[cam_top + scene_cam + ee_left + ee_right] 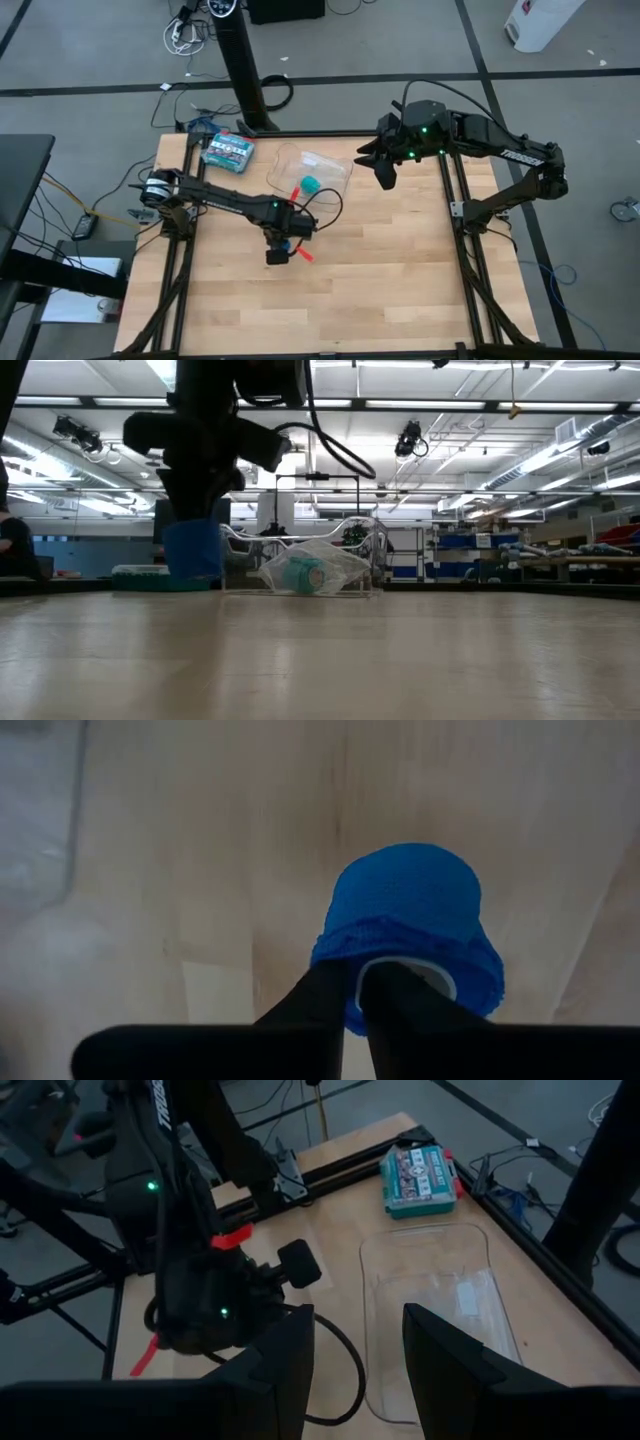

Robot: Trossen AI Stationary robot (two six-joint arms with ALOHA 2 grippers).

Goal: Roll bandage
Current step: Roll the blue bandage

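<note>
The bandage (405,895) is a small bright blue roll with a white core. It hangs upright near the middle of the table (400,290), its lower end (192,580) a little above the tabletop. My left gripper (358,982) points straight down over it and is shut on its upper rim. In the high view the roll (284,246) shows just under that gripper (283,238). My right gripper (358,1345) hovers open and high over the table's far right part (385,178), touching nothing. My left gripper pinches the roll's wall at its upper rim (352,952), one finger (405,1005) inside the white core and the other (315,1000) outside. The fingers come from above, pointing down. The roll hangs upright below them; its lower end is a little above the table.
A clear plastic tray (335,160) at the far middle holds a clear bag with a small teal roll (311,184). A green-and-white box (227,150) lies at the far left. The near half of the wooden table is bare.
</note>
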